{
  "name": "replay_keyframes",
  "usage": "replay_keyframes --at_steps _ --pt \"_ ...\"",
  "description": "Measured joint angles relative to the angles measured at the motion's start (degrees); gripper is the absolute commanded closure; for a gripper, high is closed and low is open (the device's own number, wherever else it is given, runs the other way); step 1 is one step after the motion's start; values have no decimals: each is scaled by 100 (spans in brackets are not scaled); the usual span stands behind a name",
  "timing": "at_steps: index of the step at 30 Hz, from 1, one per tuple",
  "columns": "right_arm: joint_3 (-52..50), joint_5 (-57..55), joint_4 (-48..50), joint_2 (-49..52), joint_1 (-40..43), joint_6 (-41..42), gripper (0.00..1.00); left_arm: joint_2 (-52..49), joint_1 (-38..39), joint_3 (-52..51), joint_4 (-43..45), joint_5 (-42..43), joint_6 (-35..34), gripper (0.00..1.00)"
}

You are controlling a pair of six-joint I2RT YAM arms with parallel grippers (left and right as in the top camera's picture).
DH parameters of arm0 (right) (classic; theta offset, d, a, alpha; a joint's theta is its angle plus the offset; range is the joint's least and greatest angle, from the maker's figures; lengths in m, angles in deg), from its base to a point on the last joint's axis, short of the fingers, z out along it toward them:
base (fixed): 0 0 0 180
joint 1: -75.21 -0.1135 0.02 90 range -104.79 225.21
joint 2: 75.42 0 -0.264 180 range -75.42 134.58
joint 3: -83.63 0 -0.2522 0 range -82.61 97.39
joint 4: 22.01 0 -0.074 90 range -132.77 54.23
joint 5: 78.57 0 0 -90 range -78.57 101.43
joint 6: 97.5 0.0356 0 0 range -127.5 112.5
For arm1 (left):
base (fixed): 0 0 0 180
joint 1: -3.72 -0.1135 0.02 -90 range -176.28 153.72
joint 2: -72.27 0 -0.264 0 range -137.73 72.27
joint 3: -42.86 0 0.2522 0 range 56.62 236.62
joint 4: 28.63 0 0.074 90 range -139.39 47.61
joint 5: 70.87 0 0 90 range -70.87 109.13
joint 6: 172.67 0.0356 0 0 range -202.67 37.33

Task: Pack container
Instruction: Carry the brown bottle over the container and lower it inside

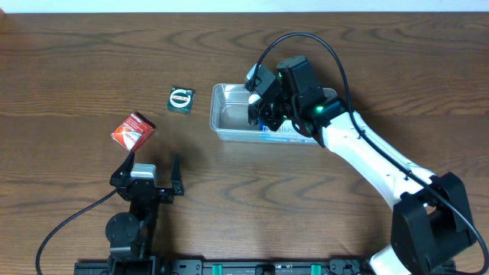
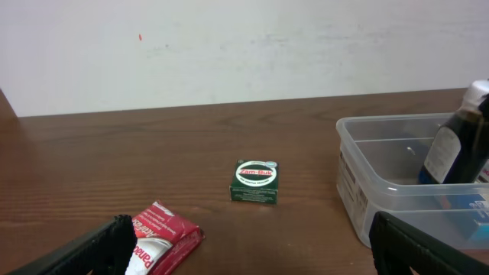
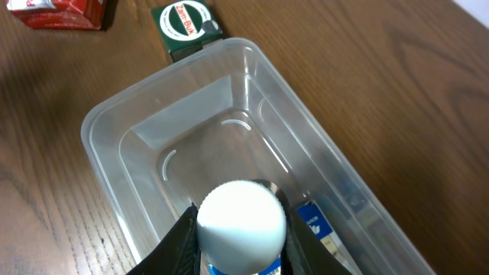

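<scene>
While the overhead view buries the grip under the arm, the right wrist view shows it plainly: the right tool [image 1: 262,113] is clenched on a dark bottle [image 2: 458,149], with its fingers [image 3: 177,241] flanking the bottle just under the white cap [image 3: 241,218]. The bottle stands upright inside the container [image 1: 229,118], near the middle. Whether its base touches the container floor, cannot tell. A blue-labelled pack [image 3: 317,225] lies flat on the container floor beside the bottle. Only the left wrist view gives the bottle's dark body and pale label.

The left tool [image 1: 150,164] is released, jaws wide with nothing between them, well apart from the container. A green box [image 1: 181,99] sits near the container's bare end, not touching. A red packet [image 1: 134,130] lies farther out past the box, away from the container.

The surface [image 1: 69,69] is dark brown wood grain. Only the left wrist view shows the room — a plain white wall [image 2: 229,46] behind the surface, with one small red speck on it.
</scene>
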Motion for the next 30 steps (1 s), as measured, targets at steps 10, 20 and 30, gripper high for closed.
replay_keyframes --at_steps 10,20,30 --pt "0 0 153 245 0 0 78 0 0 0 0 0 2 2" --pt "0 68 378 245 0 0 77 0 0 0 0 0 0 2" --pt "0 107 382 245 0 2 76 0 0 0 0 0 0 2"
